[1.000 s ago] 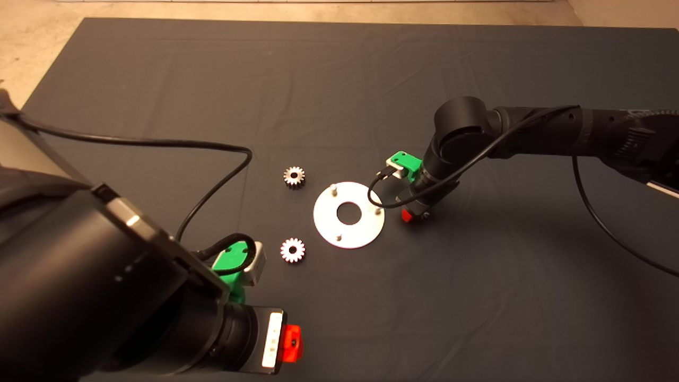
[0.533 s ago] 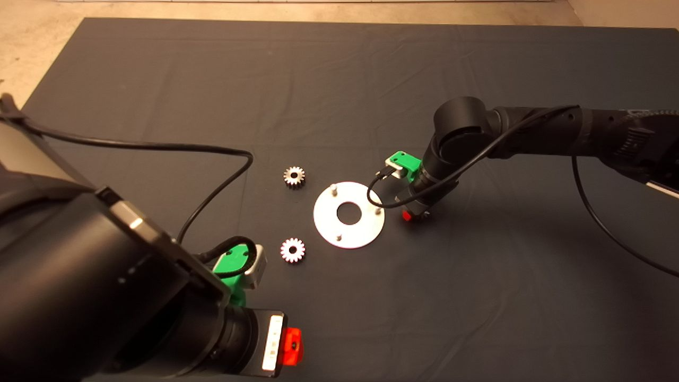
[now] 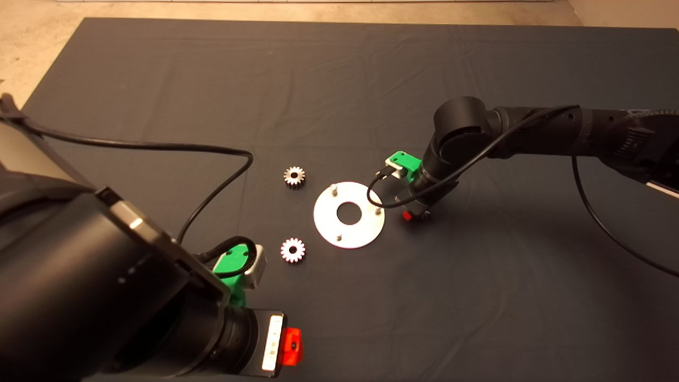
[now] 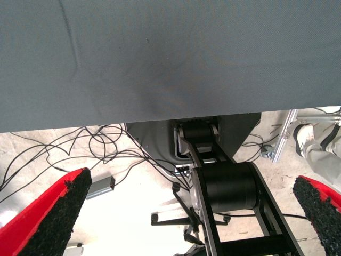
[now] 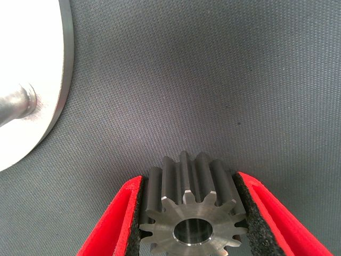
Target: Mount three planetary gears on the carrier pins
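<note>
While your right claw (image 5: 189, 213) pinches one planetary gear (image 5: 191, 210) between its pads just beside the disc (image 3: 348, 214) and its nearest carrier pin (image 3: 377, 210), two gears (image 3: 294, 175) lie beyond the disc; your left claw (image 4: 186, 213) waits open.

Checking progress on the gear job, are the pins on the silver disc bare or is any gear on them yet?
Bare. All three carrier pins on the disc stand empty; two gears lie on the mat, and the right gripper holds a third beside the disc.
</note>
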Controlling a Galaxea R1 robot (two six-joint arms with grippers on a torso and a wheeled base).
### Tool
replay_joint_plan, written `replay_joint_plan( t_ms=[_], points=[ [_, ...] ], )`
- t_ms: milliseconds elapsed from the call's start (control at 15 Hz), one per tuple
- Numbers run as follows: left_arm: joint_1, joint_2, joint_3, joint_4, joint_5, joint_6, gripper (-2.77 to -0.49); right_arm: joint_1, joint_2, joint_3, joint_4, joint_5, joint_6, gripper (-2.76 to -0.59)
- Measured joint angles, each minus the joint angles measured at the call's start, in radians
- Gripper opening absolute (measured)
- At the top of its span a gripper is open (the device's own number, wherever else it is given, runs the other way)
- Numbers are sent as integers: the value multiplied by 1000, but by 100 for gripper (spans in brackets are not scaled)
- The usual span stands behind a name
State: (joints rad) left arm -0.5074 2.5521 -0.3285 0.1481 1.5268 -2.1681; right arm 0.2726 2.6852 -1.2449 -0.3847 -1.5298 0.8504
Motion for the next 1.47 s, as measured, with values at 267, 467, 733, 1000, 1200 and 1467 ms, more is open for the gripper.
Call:
replay_joint_plan(
  t_ms=[267,467,733,1000,1200,1467],
  points=[
    [2,0,0,0,0,0,-50,1,0,0,0,0,0,-222],
    [5,0,0,0,0,0,-50,3,-1,0,0,0,0,-224],
    [5,0,0,0,0,0,-50,17,-1,0,0,0,4,-225],
    [5,0,0,0,0,0,-50,50,0,0,2,0,7,-225],
    [6,0,0,0,0,0,-50,63,15,0,4,-1,8,-225],
    [17,0,0,0,0,0,-50,77,73,0,6,1,11,-225]
  ],
)
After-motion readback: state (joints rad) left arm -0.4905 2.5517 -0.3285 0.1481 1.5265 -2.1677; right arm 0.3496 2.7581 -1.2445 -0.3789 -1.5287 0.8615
